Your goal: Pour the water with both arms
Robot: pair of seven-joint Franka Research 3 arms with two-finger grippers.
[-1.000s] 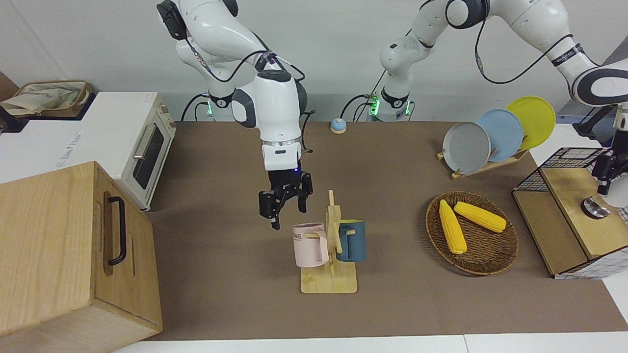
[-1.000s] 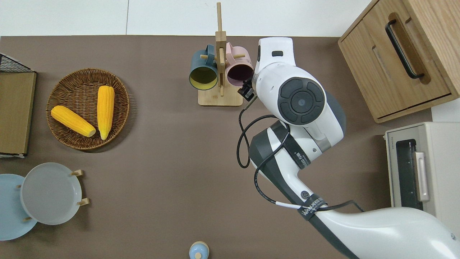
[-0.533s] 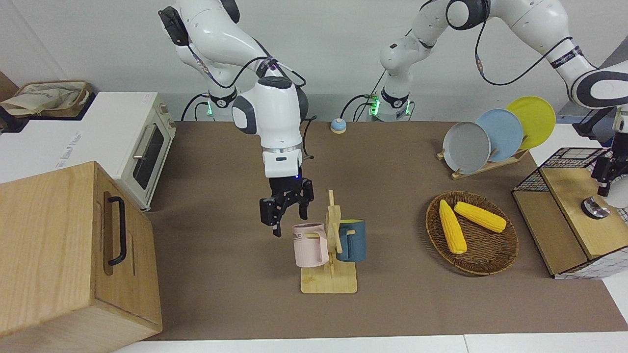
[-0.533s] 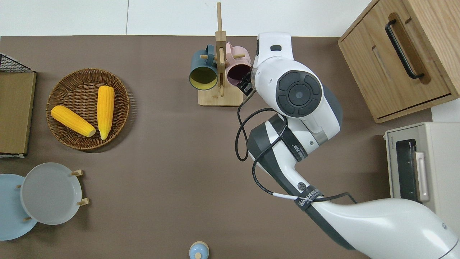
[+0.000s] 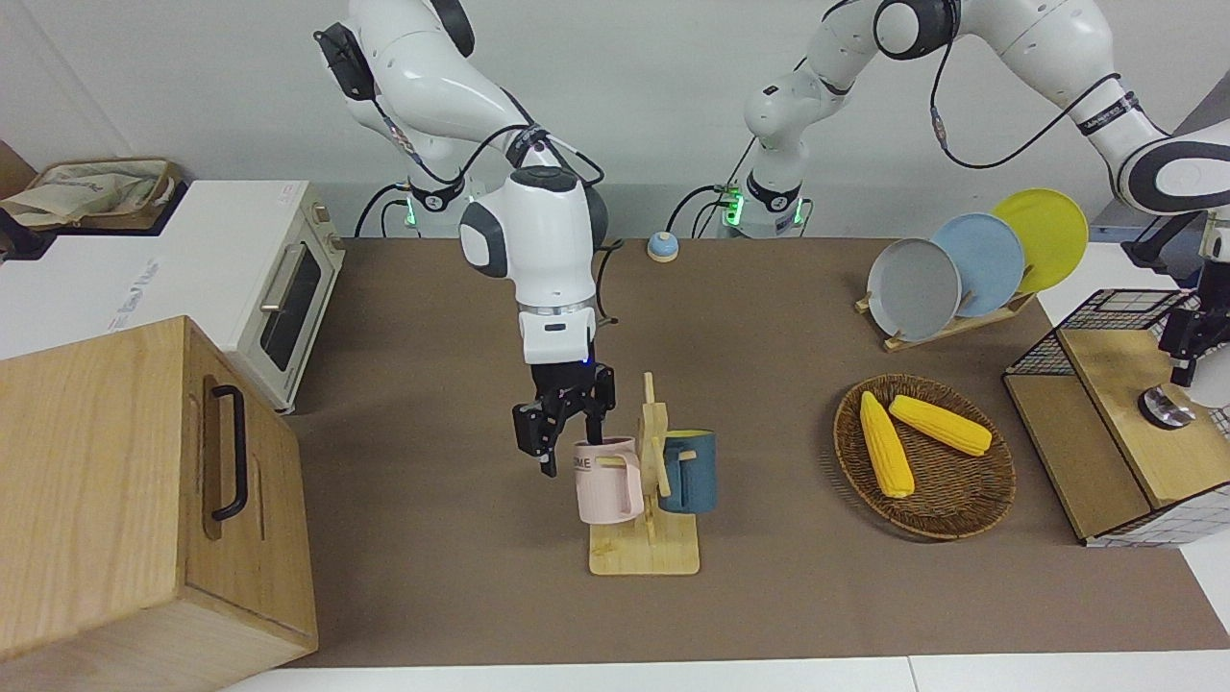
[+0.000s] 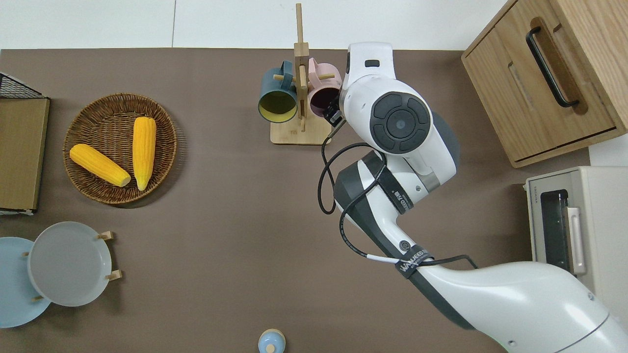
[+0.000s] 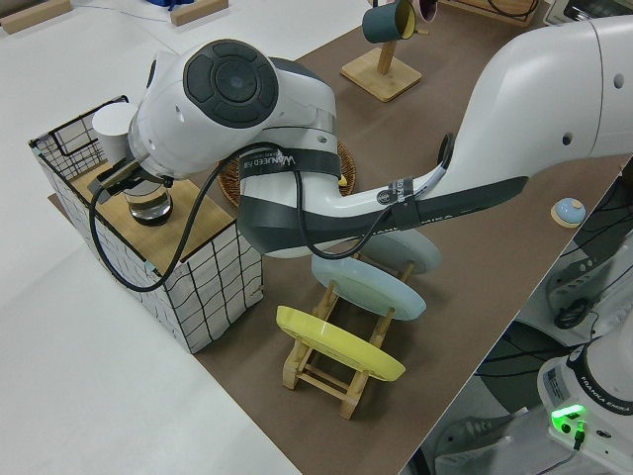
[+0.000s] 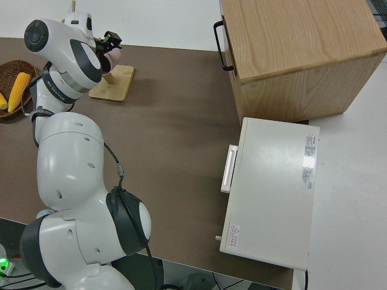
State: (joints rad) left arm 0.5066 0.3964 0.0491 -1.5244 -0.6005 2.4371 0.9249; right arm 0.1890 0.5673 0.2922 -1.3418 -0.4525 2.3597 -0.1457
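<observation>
The jaws of the right gripper (image 5: 562, 437) stand apart and hold nothing. One finger hangs outside the wall of the pink mug (image 5: 605, 485), on the side toward the right arm's end of the table; the other is up by the mug's rim. Whether either finger touches the mug cannot be told.

The pink mug hangs on a wooden rack (image 5: 644, 556) with a blue mug (image 5: 692, 476) on the rack's opposite side. The rack stands about midway along the brown table (image 5: 432, 577), far from the robots.

The right arm (image 5: 538, 231) reaches out over the table with its wrist pointing down at the rack. The left arm (image 5: 1086, 58) reaches out to its own end of the table, where the left gripper (image 5: 1184, 346) hangs over a small object (image 5: 1165, 407) on a wood-topped wire shelf (image 5: 1115, 384). Whether this gripper is open or closed cannot be told.
</observation>
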